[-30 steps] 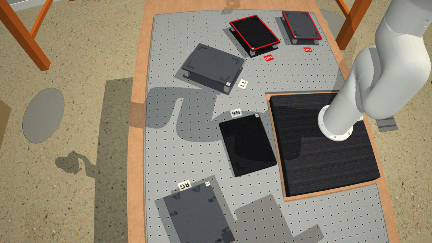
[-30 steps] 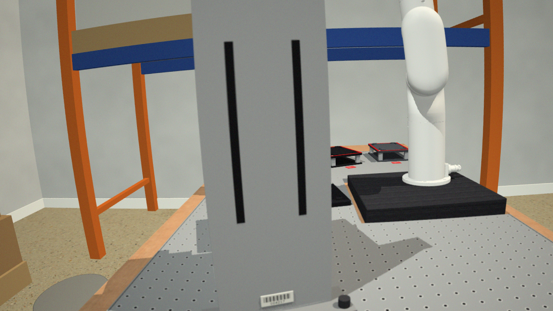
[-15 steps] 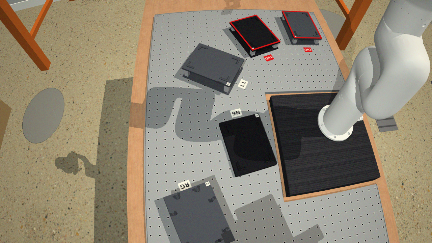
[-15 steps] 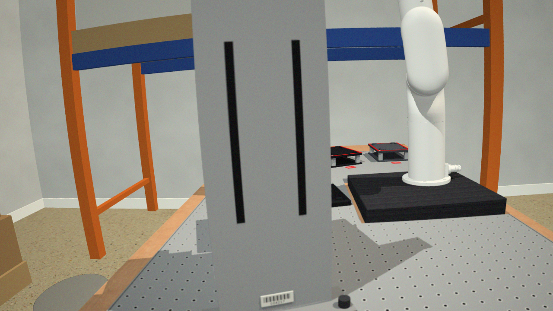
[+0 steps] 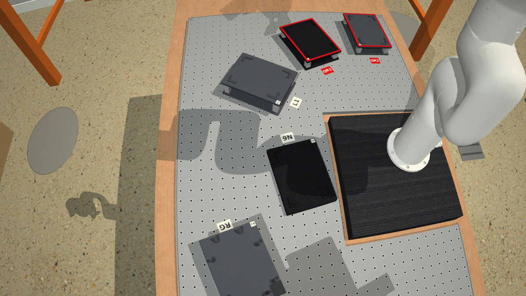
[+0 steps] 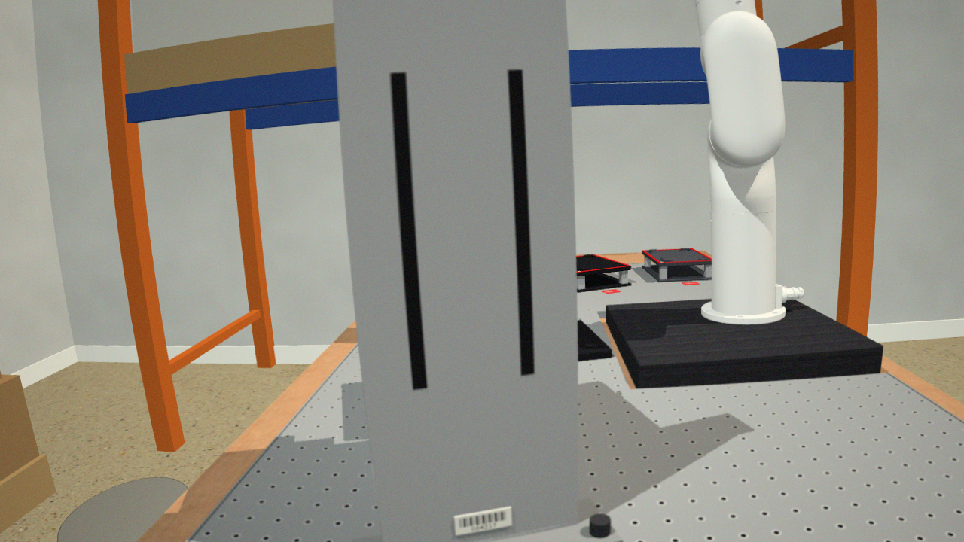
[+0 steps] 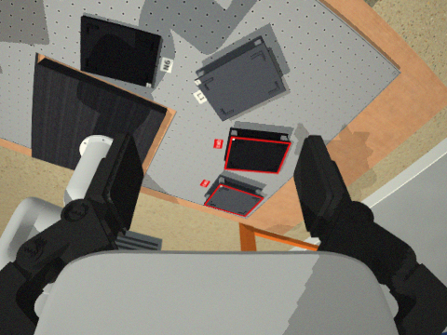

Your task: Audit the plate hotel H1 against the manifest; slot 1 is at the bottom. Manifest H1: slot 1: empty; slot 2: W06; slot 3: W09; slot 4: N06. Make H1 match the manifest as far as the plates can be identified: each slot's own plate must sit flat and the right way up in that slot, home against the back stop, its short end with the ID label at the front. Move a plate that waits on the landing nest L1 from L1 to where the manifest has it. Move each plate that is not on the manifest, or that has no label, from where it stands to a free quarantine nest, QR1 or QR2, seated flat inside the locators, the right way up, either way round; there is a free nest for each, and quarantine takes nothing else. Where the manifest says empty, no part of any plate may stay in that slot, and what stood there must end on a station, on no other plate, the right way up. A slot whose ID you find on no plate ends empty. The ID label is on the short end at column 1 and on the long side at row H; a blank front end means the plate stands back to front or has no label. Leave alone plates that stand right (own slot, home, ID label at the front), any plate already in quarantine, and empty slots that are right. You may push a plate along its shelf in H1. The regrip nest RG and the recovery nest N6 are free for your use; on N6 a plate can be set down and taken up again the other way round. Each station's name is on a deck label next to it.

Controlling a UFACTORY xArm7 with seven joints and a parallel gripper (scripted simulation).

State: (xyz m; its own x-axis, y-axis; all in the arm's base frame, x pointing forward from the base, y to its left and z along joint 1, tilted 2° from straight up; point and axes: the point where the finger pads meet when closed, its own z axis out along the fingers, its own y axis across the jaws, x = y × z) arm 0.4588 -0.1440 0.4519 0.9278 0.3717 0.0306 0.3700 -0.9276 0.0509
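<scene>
My gripper (image 7: 219, 154) is open and empty, high above the deck, and shows only in the wrist view. The plate hotel H1 (image 6: 458, 269) shows from behind as a tall grey panel with two black slits, so its slots and plates are hidden. Nothing lies on quarantine nest QR1 (image 5: 309, 39), which also shows in the wrist view (image 7: 257, 154). Quarantine nest QR2 (image 5: 366, 30) is bare grey inside its red frame. Landing nest L1 (image 5: 259, 79) is bare.
The black nest N6 (image 5: 301, 176) and the grey regrip nest RG (image 5: 238, 263) carry nothing. The arm's base stands on a black block (image 5: 393, 172) at the right. Orange frame legs (image 6: 135, 222) stand beside the table.
</scene>
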